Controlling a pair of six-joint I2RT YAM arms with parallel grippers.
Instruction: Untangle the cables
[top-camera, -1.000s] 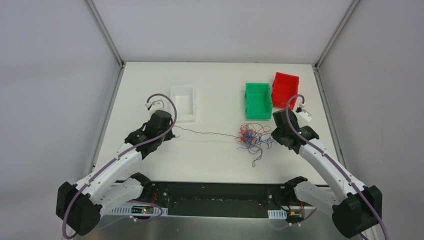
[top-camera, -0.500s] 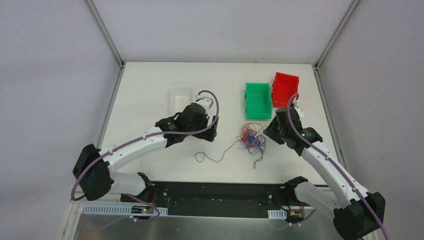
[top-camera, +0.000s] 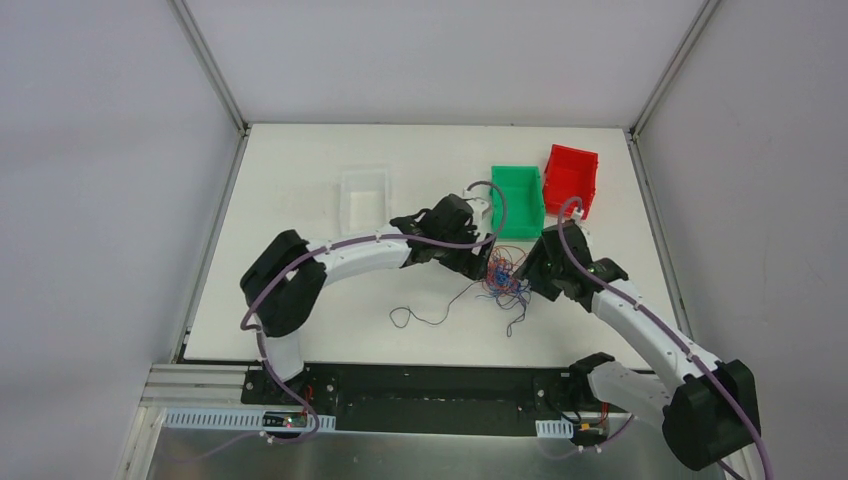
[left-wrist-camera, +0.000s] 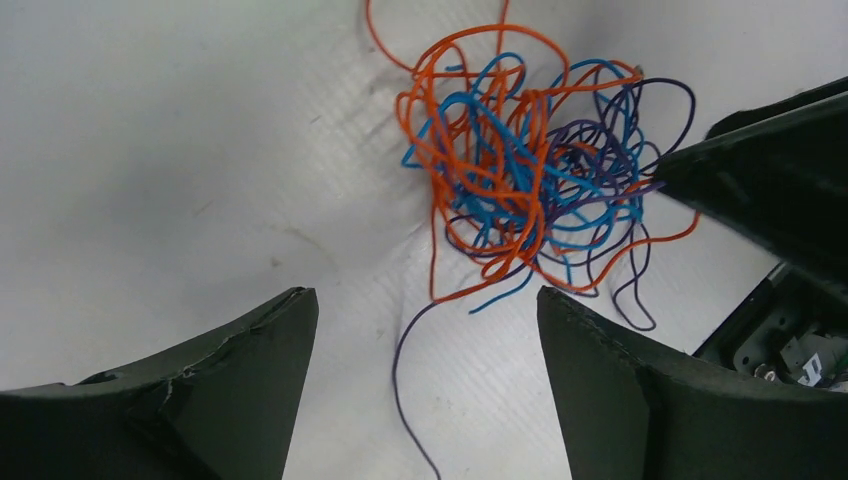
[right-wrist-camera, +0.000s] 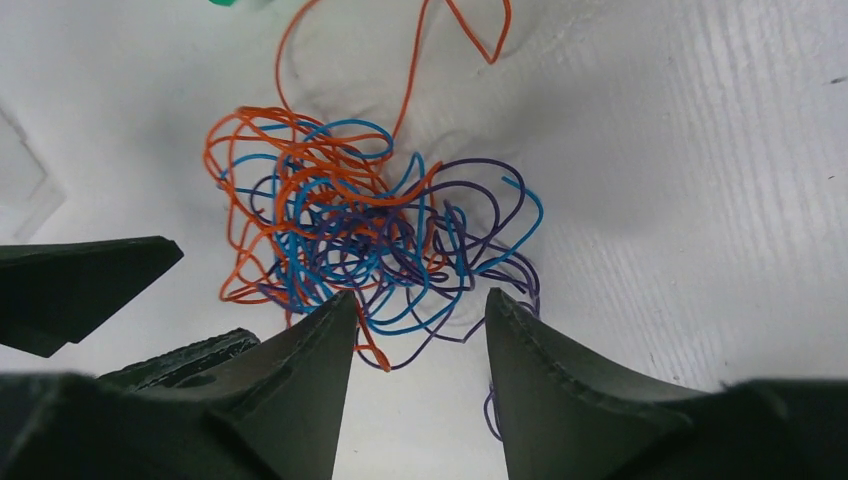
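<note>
Left wrist view: our left gripper (left-wrist-camera: 422, 296) gapes empty, cables (left-wrist-camera: 530, 170) bunched just beyond its tips; our right gripper (right-wrist-camera: 420, 295), half open, holds nothing. We should pinch one outer strand only.

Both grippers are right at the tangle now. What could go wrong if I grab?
Collision: the left gripper and right gripper stand open on opposite sides of the tangle, very close together. Multi-strand grab: its orange, blue and purple wires overlap densely, so closing may pinch several and tighten the knot. The loose purple strand trailing from the tangle could get dragged along.
</note>
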